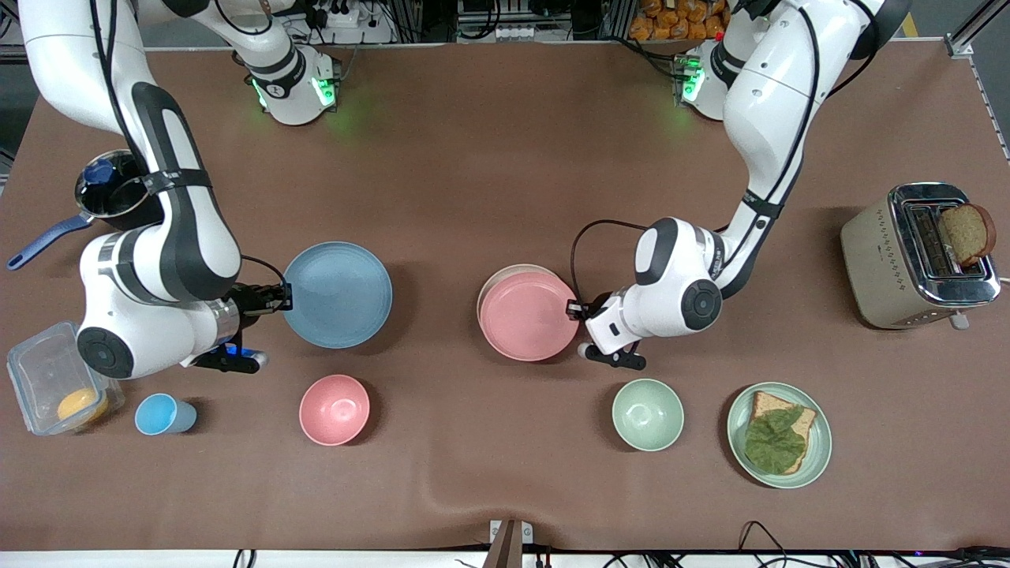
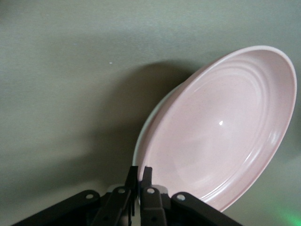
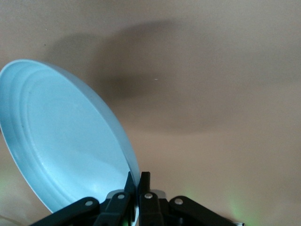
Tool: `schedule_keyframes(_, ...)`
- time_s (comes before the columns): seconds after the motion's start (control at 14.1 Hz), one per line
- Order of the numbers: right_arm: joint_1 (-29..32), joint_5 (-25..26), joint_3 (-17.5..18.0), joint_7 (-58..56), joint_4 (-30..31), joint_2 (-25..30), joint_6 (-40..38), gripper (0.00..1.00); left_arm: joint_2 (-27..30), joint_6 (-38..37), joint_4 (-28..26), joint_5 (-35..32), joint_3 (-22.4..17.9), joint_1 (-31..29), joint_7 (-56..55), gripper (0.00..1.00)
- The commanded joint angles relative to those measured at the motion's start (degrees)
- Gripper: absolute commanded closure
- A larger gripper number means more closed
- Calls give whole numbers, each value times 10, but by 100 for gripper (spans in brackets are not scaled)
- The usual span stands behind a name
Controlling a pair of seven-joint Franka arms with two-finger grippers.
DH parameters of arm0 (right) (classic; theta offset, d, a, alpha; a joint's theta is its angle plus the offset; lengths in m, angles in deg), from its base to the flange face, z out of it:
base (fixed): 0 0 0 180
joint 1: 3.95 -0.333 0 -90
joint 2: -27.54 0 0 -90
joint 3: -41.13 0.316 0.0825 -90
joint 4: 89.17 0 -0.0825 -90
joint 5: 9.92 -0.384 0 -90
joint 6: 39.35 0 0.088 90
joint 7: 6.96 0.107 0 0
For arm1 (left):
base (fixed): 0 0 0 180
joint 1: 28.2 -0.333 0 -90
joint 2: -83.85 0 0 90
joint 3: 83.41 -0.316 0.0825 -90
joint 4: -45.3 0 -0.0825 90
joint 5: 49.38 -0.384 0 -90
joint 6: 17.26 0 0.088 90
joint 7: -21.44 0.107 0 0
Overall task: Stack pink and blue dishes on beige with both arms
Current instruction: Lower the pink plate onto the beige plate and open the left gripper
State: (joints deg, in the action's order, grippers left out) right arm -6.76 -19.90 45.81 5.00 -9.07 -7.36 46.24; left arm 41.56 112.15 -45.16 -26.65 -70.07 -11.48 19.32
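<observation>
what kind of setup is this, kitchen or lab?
Likely a lab bench dressed as a kitchen: a brown-covered table with a toaster, plates and bowls, but two arm bases bolted at its edge and cables and racks along it.

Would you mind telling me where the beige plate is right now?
The beige plate lies mid-table in the front view, almost covered by the pink plate, whose rim the left end effector grips.
</observation>
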Motion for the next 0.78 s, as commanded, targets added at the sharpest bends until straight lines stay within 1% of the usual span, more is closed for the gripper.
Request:
schedule_keyframes(0.0, 3, -1, 6, 3, 1, 2, 3, 100, -4, 5, 11, 9, -7, 19, -34, 91)
schedule_keyframes(0.07, 1, -1, 7, 4, 1, 1, 3, 100, 0, 5, 8, 3, -8, 23, -41, 4)
schedule_keyframes(0.14, -5, -2, 7, 5, 1, 0, 4, 100, 5, 5, 7, -9, -9, 20, -40, 0)
schedule_keyframes(0.21, -10, -3, 7, 6, 1, 0, 4, 100, 13, 5, 8, -35, -9, 20, -43, 0)
schedule_keyframes(0.36, -23, -13, 8, 22, 1, 0, 4, 100, 33, 1, 12, -109, -10, 11, -41, 0)
schedule_keyframes(0.57, -66, -43, 9, 71, -4, -9, 10, 100, 76, -20, 11, -201, -9, -14, -42, 0)
schedule_keyframes(0.71, -97, -57, 9, 85, -3, -14, 47, 100, 101, -41, 12, -290, -10, -38, -39, 0)
